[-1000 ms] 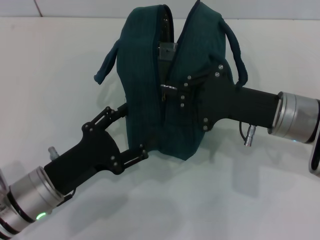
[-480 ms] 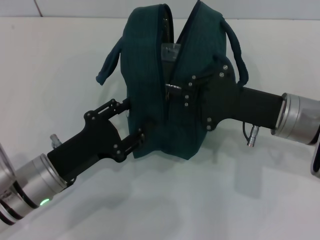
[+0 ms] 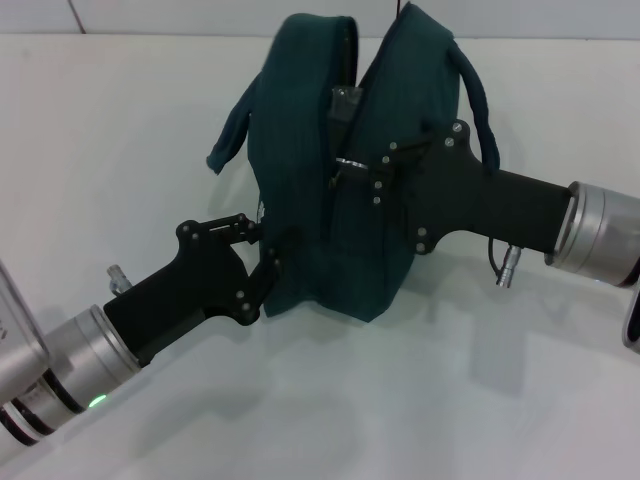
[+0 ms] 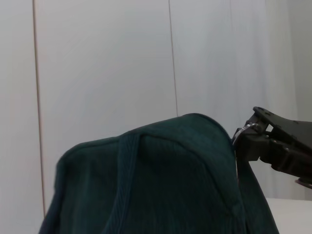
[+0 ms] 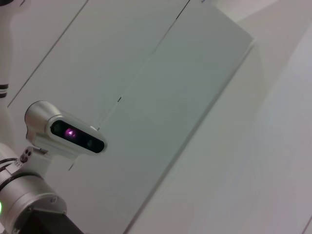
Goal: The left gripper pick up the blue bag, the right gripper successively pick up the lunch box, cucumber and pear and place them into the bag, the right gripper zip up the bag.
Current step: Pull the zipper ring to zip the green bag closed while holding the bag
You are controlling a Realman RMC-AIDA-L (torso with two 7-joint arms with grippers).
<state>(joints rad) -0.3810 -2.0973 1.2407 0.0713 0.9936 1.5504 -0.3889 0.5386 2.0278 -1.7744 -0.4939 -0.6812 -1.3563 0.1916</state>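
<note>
Left gripper [image 3: 268,275] fingers are closing on the blue bag [image 3: 300,200]; right gripper [image 3: 352,165] fingers pinch its zipper ring [image 3: 347,161].

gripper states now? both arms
Left gripper: closing on the blue bag, at its lower end.
Right gripper: shut on the zipper pull.

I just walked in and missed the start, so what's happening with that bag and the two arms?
The robot is closing up the blue bag on the white table. The left tool is closing on the bag's lower near corner to steady it. The right tool is at the zipper seam, shut on the metal ring pull, partway along the zip. The seam above it is still parted. What is inside cannot be seen, and no food or box lies on the table in view.
</note>
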